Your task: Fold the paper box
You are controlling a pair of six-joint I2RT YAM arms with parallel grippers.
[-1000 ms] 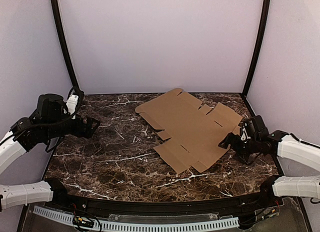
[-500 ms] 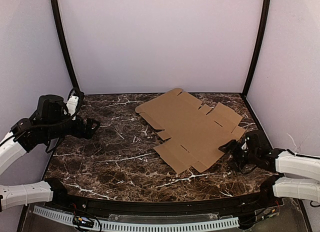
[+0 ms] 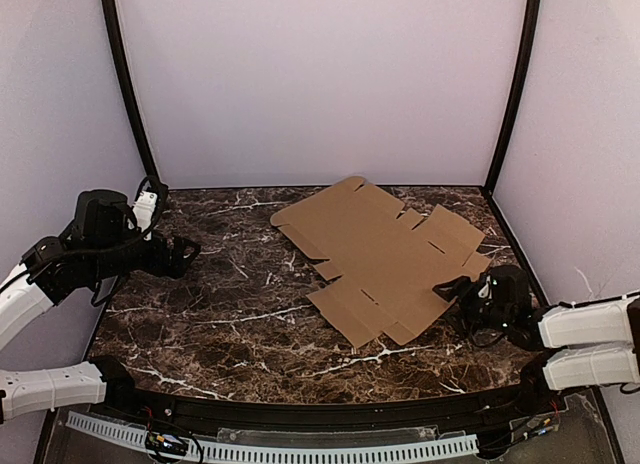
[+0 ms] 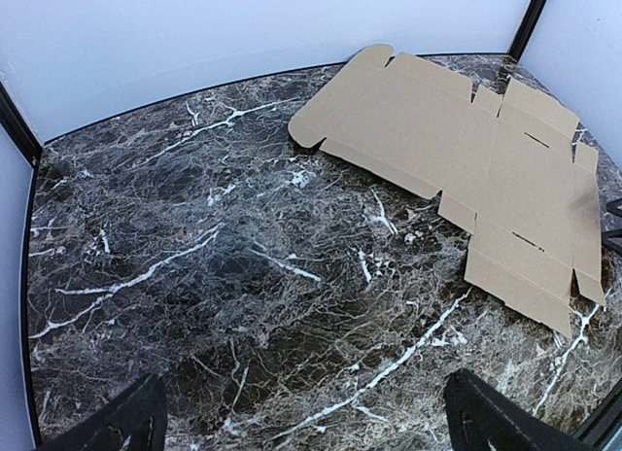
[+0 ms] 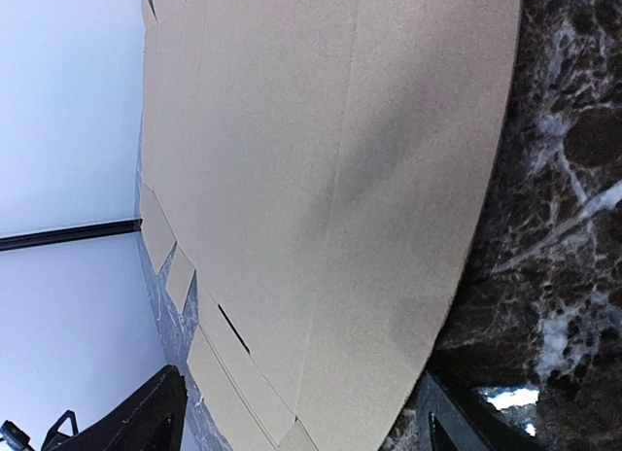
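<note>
The paper box (image 3: 380,249) lies flat and unfolded on the right half of the table (image 3: 230,314): light, thin cardboard, likely to flex and slide. Pinch an outer flap beside a crease. The right gripper (image 3: 448,290), jaws apart, sits at its near-right edge; the left gripper (image 3: 188,248) hangs wide open, well apart from it.

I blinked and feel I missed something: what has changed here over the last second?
The right pincer sank and slid a little leftward; it now sits low at the right edge of the flat brown die-cut cardboard sheet, open, gripping nothing. The sheet has not shifted, and the left pincer hangs open where it was.
</note>
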